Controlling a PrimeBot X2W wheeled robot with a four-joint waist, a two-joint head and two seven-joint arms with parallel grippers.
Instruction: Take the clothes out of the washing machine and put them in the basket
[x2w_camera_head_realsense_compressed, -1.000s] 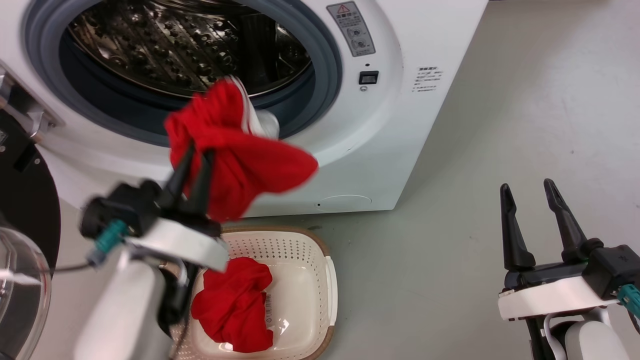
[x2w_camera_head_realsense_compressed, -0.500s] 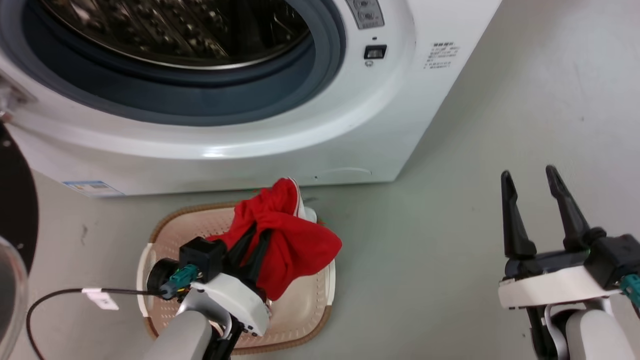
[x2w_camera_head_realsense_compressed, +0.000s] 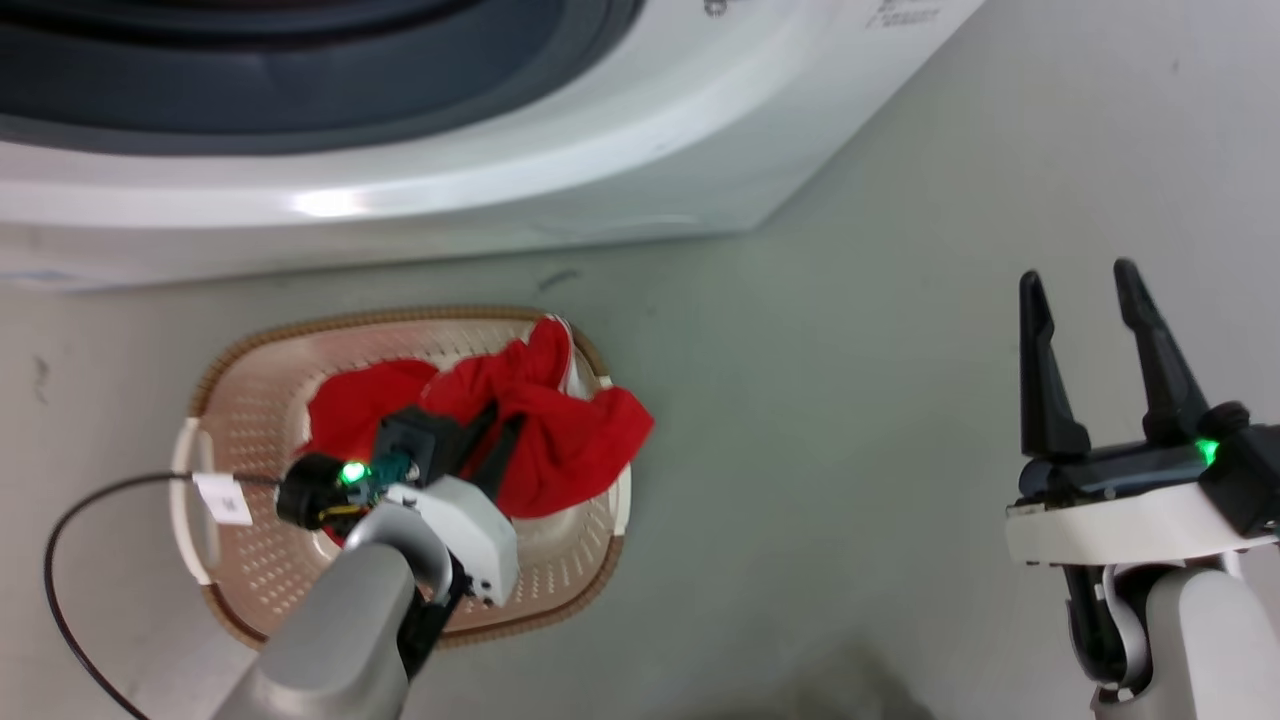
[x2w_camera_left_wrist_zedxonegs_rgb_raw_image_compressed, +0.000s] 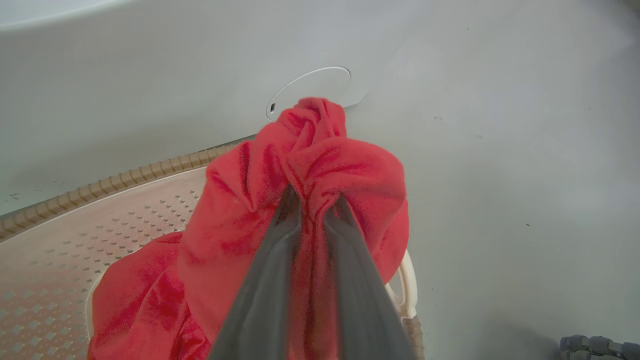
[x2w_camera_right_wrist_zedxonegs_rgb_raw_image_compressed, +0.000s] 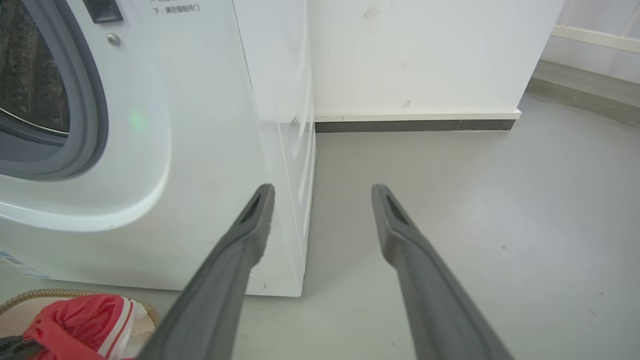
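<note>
My left gripper (x2w_camera_left_wrist_zedxonegs_rgb_raw_image_compressed: 316, 199) is clamped narrow on 1 of 2 red clothes (x2w_camera_head_realsense_compressed: 570, 450), held over the 1 basket (x2w_camera_head_realsense_compressed: 255, 440) where the other lies. My right gripper (x2w_camera_head_realsense_compressed: 1078, 275) hangs wide and empty, well apart. Beyond stands 1 washing machine (x2w_camera_head_realsense_compressed: 500, 190).

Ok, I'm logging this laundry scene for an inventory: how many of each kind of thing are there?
Red garments: 2 (loose garment, held garment)
Basket: 1
Washing machine: 1
Tools: 2 (left tool shut on the held garment, right tool open)
Total: 6
</note>
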